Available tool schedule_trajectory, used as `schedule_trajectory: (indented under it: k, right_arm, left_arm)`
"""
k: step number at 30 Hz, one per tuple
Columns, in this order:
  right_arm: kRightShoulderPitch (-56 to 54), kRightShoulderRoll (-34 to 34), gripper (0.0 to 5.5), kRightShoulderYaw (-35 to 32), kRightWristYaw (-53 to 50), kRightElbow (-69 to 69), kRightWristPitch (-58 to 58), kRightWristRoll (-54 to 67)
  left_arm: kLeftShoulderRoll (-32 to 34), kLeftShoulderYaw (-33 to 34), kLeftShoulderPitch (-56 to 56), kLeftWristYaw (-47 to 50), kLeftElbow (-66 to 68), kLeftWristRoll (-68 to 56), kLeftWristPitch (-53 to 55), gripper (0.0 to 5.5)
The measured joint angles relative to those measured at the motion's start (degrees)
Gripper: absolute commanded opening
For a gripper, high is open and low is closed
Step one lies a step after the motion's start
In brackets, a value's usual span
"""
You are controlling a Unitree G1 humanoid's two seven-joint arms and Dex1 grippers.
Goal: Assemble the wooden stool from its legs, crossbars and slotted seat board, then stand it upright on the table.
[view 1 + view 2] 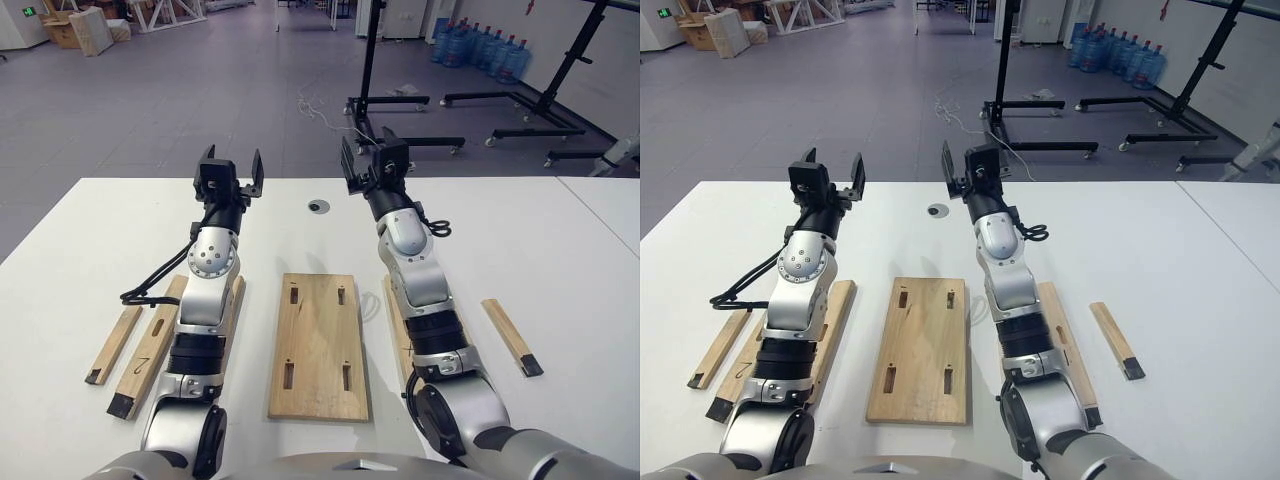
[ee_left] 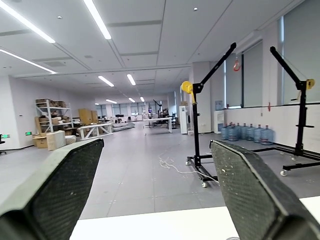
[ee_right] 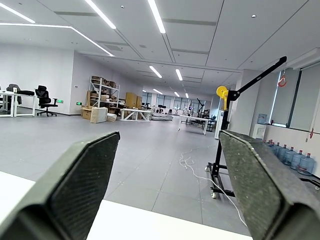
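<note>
Nothing is assembled yet, I judge. My left gripper [image 1: 233, 162] and right gripper [image 1: 368, 152] hang over the white table [image 1: 560, 260], fingers apart and empty. The pale rectangular wooden seat board with 4 slots [image 1: 318, 345] lies flat between my arms. A long wooden leg [image 1: 148, 355] and a short dark-tipped wooden crossbar [image 1: 511, 336] lie loose on either side. Every joint remains.

Looked like big open-plan lab or workshop hall, def not home. Grey tiled floor [image 1: 200, 90], long ceiling light strips [image 2: 97, 20], white table [image 1: 100, 230] up front. Black wheeled stands [image 1: 376, 50] parked behind. Row of water jugs [image 1: 490, 50] by wall. Shelves [image 3: 102, 92] loaded with stuff, cartons [image 1: 90, 30] in far corner, office chair [image 3: 44, 99] by desks, loose cable [image 1: 315, 108] on floor.
</note>
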Motion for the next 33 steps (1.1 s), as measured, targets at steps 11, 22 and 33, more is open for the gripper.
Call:
schedule_trajectory:
  k: [11, 22, 33]
  right_arm:
    - [3.17, 0.08, 3.67, 0.09, -3.05, -4.08, 1.99, -1.77]
    - [4.03, -0.36, 3.67, 0.21, -3.55, -4.99, 2.04, -3.86]
    - [4.04, -0.33, 3.67, -0.07, -3.86, -5.01, 2.02, -4.01]
  left_arm:
    - [0.36, -1.34, -1.39, -2.11, 1.62, -0.39, -0.96, 3.92]
    - [1.03, -1.57, -2.52, -2.58, 2.72, 0.23, -2.25, 3.92]
    - [1.06, -2.77, -2.49, -2.63, 2.74, 1.62, -3.41, 3.92]
